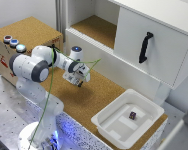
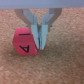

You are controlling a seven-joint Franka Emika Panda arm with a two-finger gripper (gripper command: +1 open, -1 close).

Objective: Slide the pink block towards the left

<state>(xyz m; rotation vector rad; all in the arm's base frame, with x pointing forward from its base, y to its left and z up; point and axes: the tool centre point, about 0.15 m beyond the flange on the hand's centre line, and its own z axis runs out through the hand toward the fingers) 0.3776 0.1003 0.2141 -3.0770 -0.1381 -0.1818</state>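
From my exterior view the gripper (image 1: 80, 78) hides the pink block entirely. In the wrist view one finger (image 2: 40, 35) covers the block's (image 2: 24, 44) 3 o'clock edge; the jaws don't actually pinch it. Both pictures are blurred.

A small cube (image 1: 132, 115) lies in the tray (image 1: 108, 123) — at the exterior view's right of the pincer (image 1: 79, 79).

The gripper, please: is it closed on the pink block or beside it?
Beside it, apparently. In the wrist view the gripper has both fingers close together at the pink block's edge, nothing clamped between them.
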